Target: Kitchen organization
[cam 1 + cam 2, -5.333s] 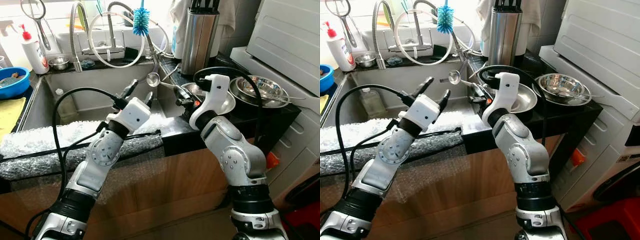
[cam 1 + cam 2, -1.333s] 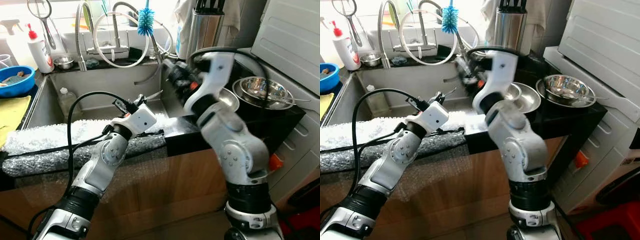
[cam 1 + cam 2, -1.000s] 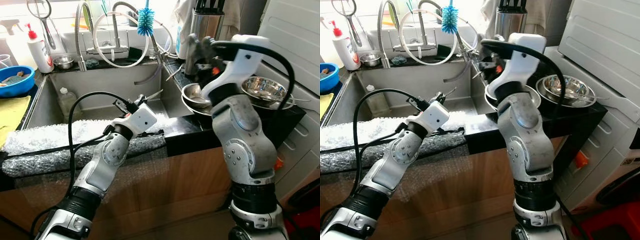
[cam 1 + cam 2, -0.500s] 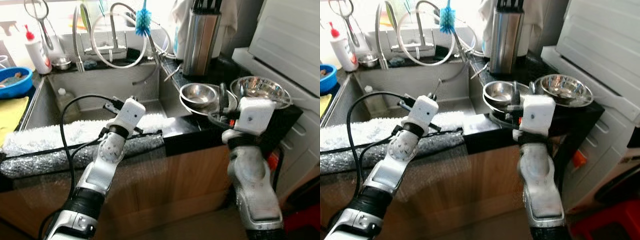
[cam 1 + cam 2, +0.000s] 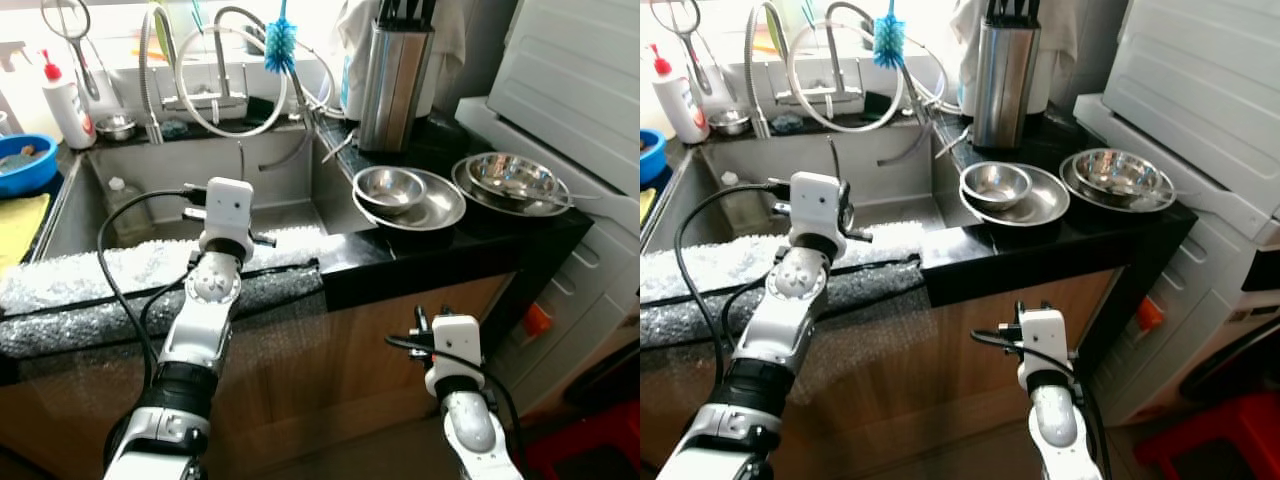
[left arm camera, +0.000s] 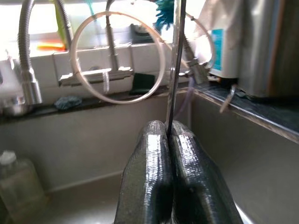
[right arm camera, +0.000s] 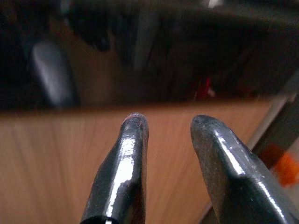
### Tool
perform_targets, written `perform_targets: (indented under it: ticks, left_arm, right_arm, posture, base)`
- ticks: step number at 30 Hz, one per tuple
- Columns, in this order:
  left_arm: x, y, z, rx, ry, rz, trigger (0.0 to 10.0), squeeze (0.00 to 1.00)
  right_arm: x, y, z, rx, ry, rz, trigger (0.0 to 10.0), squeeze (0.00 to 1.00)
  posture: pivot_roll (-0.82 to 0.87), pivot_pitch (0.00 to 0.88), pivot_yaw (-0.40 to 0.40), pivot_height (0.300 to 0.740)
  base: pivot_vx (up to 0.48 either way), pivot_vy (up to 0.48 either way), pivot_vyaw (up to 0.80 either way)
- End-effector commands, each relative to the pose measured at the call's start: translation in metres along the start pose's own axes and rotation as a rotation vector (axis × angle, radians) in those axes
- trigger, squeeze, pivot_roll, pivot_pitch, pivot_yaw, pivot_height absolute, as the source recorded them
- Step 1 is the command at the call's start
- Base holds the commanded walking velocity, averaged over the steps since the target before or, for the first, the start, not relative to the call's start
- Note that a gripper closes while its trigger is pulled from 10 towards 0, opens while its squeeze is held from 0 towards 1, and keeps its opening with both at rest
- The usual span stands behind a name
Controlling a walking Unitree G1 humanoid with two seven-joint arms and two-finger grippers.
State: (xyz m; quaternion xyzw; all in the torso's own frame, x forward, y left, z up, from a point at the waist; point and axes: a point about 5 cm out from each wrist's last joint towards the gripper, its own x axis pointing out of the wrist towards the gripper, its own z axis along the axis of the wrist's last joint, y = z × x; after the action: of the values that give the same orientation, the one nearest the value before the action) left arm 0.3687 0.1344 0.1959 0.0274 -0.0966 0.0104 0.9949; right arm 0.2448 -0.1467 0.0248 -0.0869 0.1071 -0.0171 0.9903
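My left gripper (image 6: 167, 130) is held up over the sink's front edge, its fingers shut on a thin metal rod (image 6: 174, 70) that stands upright. The rod (image 5: 240, 160) rises from the left wrist toward the taps, and its top end cannot be made out. My right gripper (image 7: 168, 123) hangs low in front of the wooden cabinet (image 5: 380, 330), open, with nothing between its fingers. On the black counter a small steel bowl (image 5: 390, 187) sits in a steel plate (image 5: 440, 212). A larger steel bowl (image 5: 515, 178) stands to its right.
The steel sink (image 5: 140, 215) has bubble wrap (image 5: 90, 275) along its front edge. Behind it stand taps with a looped hose (image 5: 225, 95), a blue bottle brush (image 5: 280, 45), a soap bottle (image 5: 62, 95) and a knife block (image 5: 395, 75). A blue bowl (image 5: 25, 165) sits far left, a white appliance (image 5: 580, 90) right.
My right arm has dropped from the counter beside the bowls to hang in front of the cabinet. The left wrist has turned upright, still gripping the rod.
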Motion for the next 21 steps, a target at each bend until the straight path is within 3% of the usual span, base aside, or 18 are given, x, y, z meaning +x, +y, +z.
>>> perform_targets:
  ticks: [1, 4, 8, 11, 15, 21]
  left_arm:
    - [0.006, 0.001, 0.004, -0.039, 0.012, 0.022, 10.0, 0.00]
    - [0.015, -0.004, 0.000, -0.014, 0.079, 0.016, 10.0, 0.00]
    - [0.017, -0.008, -0.007, 0.004, 0.126, 0.006, 10.0, 0.00]
    - [0.017, -0.010, -0.011, 0.006, 0.144, 0.000, 10.0, 0.00]
    - [0.015, -0.015, -0.026, -0.002, 0.245, -0.017, 10.0, 0.00]
    - [0.015, -0.014, -0.029, -0.006, 0.265, -0.011, 10.0, 0.00]
  right_arm:
    - [-0.004, 0.003, -0.015, 0.026, 0.059, 0.003, 10.0, 0.00]
    - [-0.008, 0.011, -0.036, 0.002, 0.125, 0.047, 10.0, 0.00]
    - [-0.011, 0.013, -0.045, 0.006, 0.153, 0.044, 10.0, 0.00]
    - [-0.011, 0.013, -0.047, 0.008, 0.155, 0.043, 10.0, 0.00]
    - [-0.009, 0.012, -0.052, 0.019, 0.155, 0.040, 10.0, 0.00]
    - [-0.006, 0.011, -0.054, 0.073, 0.168, 0.016, 10.0, 0.00]
  posture:
    - [-0.11, 0.000, -0.029, 0.740]
    - [-0.11, 0.000, -0.024, 0.740]
    - [-0.12, 0.000, -0.019, 0.740]
    - [-0.12, 0.000, -0.016, 0.740]
    - [-0.12, 0.000, -0.012, 0.740]
    - [-0.12, 0.000, -0.015, 0.740]
  base:
    - [0.000, 0.000, 0.00]
    - [0.000, 0.000, 0.00]
    - [0.000, 0.000, 0.00]
    - [0.000, 0.000, 0.00]
    - [0.000, 0.000, 0.00]
    - [0.000, 0.000, 0.00]
